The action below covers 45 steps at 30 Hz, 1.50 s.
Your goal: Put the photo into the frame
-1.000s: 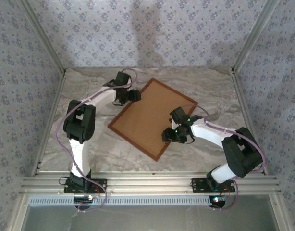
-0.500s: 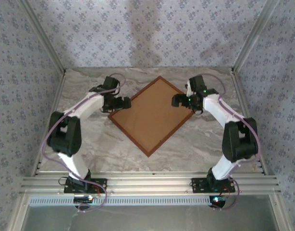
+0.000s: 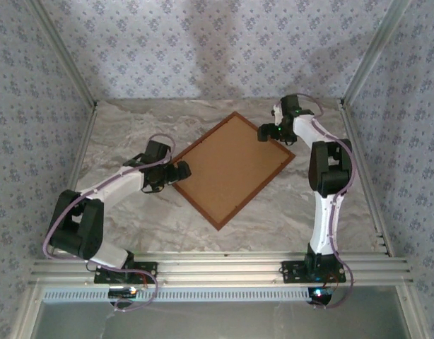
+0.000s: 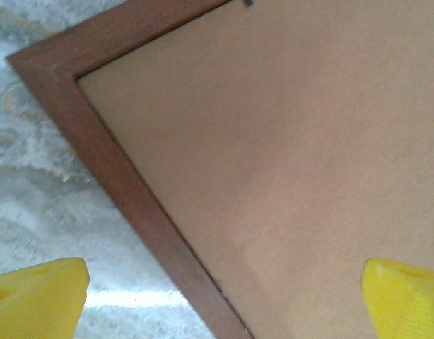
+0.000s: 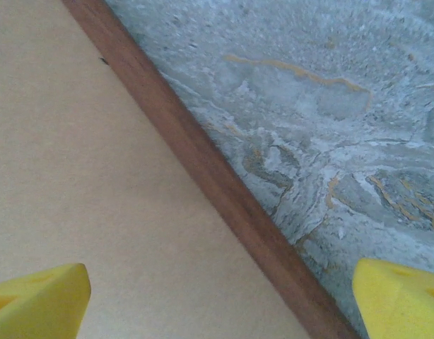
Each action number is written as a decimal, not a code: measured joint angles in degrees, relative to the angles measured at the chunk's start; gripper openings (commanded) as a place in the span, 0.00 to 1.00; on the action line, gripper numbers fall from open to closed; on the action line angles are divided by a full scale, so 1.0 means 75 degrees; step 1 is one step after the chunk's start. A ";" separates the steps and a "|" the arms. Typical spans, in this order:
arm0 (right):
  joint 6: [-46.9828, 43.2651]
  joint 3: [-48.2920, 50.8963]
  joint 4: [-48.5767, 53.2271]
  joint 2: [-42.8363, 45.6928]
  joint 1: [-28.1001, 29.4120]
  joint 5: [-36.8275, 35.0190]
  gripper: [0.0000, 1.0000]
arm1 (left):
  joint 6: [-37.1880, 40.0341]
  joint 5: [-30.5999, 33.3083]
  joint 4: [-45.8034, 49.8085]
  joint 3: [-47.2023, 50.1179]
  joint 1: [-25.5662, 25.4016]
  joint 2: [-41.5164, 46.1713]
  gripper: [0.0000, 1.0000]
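The frame [image 3: 196, 205] lies flat on the marble table, turned like a diamond, its reddish-brown moulding around a plain brown backing board [image 3: 231, 166]. The photo is hidden. My left gripper [image 3: 180, 171] hovers at the frame's left corner. In the left wrist view it [image 4: 223, 296] is open, its yellow pads wide apart over the moulding [image 4: 111, 162] and the board [image 4: 295, 155]. My right gripper [image 3: 265, 133] is at the far right edge. In the right wrist view it [image 5: 220, 296] is open too, straddling the moulding [image 5: 203, 159] with nothing held.
Patterned walls and aluminium posts [image 3: 68, 63] close in the table on three sides. Bare marble [image 3: 118, 131] surrounds the frame. An aluminium rail [image 3: 217, 267] runs along the near edge by the arm bases.
The right arm swung from the frame's near edge to its far right edge. The left arm drew back from the far-left edge to the left corner. The frame turned slightly.
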<state>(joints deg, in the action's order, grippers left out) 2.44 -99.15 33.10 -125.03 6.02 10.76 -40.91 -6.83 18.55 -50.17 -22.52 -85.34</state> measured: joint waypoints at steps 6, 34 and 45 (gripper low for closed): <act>-0.0204 0.0122 0.0154 -0.0131 -0.0187 0.0495 0.86 | -0.0099 -0.0003 -0.0344 -0.0163 0.0000 -0.0627 0.99; 0.2917 0.6732 -0.0953 0.5050 0.1378 -0.0093 0.97 | 0.0941 0.0571 -0.0041 -0.1976 0.0880 -0.2445 0.99; 0.2661 0.5421 -0.0804 0.5190 0.0635 -0.0149 1.00 | 0.1769 0.0431 0.0504 -0.2416 0.0953 -0.2244 0.98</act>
<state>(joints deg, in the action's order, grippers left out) 22.39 -58.50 27.07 -86.11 10.79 9.65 -27.64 -3.60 22.33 -68.29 -15.38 -102.17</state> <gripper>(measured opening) 0.996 0.985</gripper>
